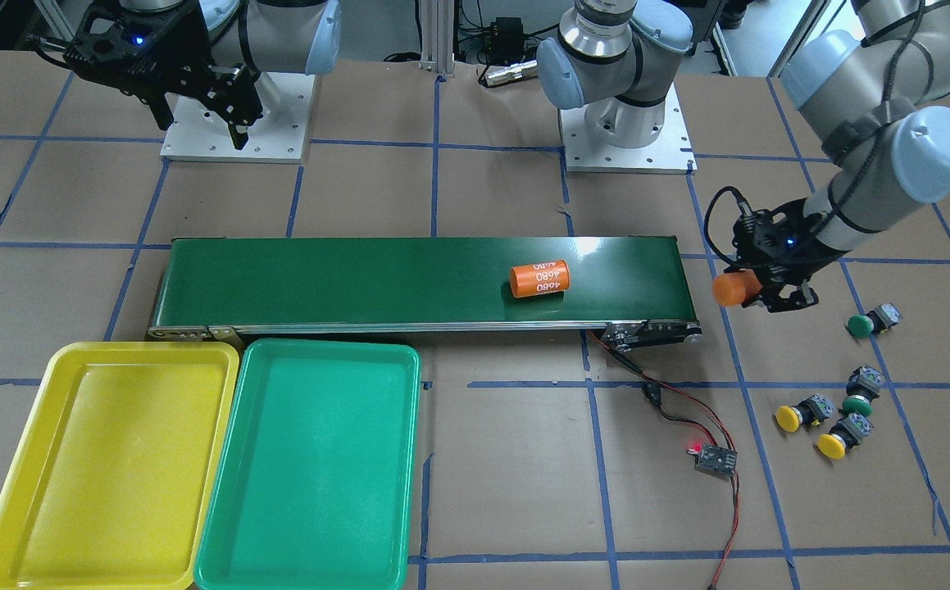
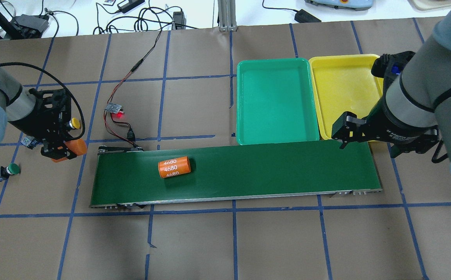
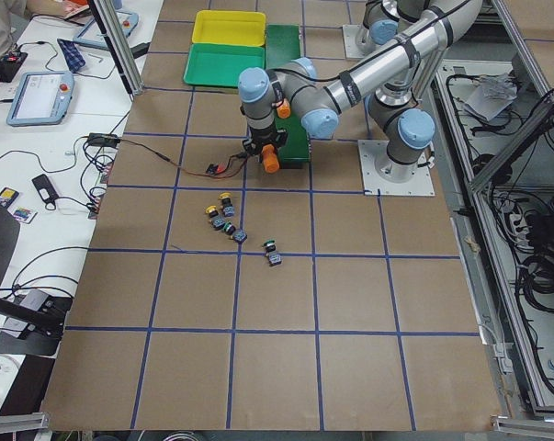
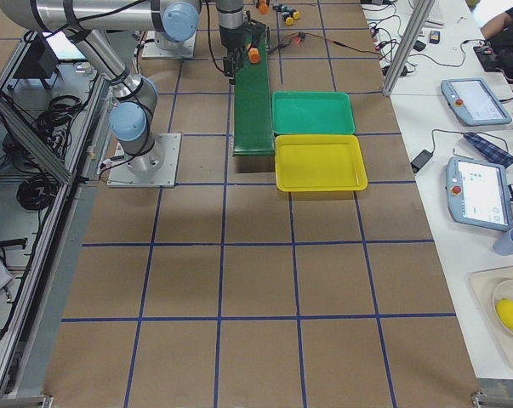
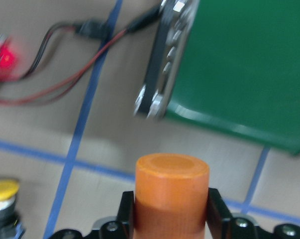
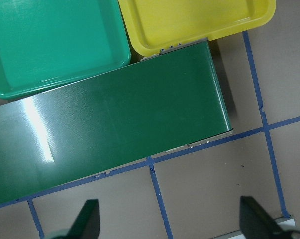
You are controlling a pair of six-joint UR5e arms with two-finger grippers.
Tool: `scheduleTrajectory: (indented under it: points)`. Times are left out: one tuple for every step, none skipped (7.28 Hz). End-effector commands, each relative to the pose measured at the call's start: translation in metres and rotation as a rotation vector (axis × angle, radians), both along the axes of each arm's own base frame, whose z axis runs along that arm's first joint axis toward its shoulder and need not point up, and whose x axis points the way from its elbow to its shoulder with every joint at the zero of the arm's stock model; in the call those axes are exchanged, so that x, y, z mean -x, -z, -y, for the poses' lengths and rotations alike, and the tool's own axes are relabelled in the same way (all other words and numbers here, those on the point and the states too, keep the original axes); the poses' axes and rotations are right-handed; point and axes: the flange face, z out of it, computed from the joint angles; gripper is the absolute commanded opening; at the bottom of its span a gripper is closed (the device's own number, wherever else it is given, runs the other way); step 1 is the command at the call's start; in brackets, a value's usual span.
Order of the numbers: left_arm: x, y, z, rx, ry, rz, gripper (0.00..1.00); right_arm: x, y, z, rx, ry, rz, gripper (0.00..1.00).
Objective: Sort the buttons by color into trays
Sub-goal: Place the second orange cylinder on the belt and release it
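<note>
Left gripper (image 1: 761,293): clamped on an orange cylinder (image 1: 734,288), one finger (image 5: 214,211) pressed to each side of it. It is held just beyond the end of the conveyor belt (image 1: 360,279), over the table (image 1: 507,492), not over the belt.

Right gripper (image 6: 169,224): fingers spread wide, nothing between them. It hangs over the opposite end of the belt, near the trays.

Green button (image 1: 872,321): on the table past the left gripper, apart from the other three.

Second green button (image 1: 861,392), yellow button (image 1: 802,414), second yellow button (image 1: 843,437): a close cluster on the table; whether they touch cannot be told from these views.

Yellow tray (image 1: 138,347) and green tray (image 1: 327,347): side by side, long edges touching, just beside the belt's far end on the operators' side. No button lies in either.

Second orange cylinder (image 1: 539,279): lying on its side on the belt, printed "4680", nearer the left gripper's end.

Circuit board (image 1: 714,459): red light lit, wired to the belt's end.
</note>
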Motion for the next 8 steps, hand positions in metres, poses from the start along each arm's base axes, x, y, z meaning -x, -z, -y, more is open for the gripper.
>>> scheduleTrajectory:
  points:
    - [0.063, 0.009, -0.031, -0.013, -0.018, 0.000, 0.00, 0.000, 0.000, 0.000, 0.000, 0.000, -0.002, 1.00]
    - [0.090, 0.009, -0.033, 0.005, 0.027, 0.015, 0.00, 0.000, -0.001, 0.000, 0.001, -0.012, -0.004, 1.00]
    - [0.110, 0.021, -0.040, -0.021, 0.008, 0.022, 0.00, 0.001, -0.001, 0.001, 0.003, -0.027, -0.005, 1.00]
    - [0.119, 0.024, -0.041, 0.018, 0.009, 0.032, 0.00, 0.000, -0.003, 0.002, 0.018, -0.038, -0.006, 1.00]
    - [0.120, 0.032, -0.046, 0.031, 0.009, 0.034, 0.50, 0.000, -0.003, 0.003, 0.020, -0.038, -0.006, 1.00]
    - [0.121, 0.036, -0.050, 0.031, 0.007, 0.033, 0.89, 0.000, -0.002, 0.002, 0.017, -0.038, -0.006, 1.00]
    - [0.119, 0.029, -0.044, 0.071, 0.012, 0.047, 1.00, 0.000, -0.002, 0.002, 0.017, -0.038, -0.006, 1.00]
    - [0.091, 0.009, -0.024, 0.123, -0.004, 0.062, 1.00, 0.000, 0.000, 0.002, 0.011, -0.036, -0.007, 1.00]
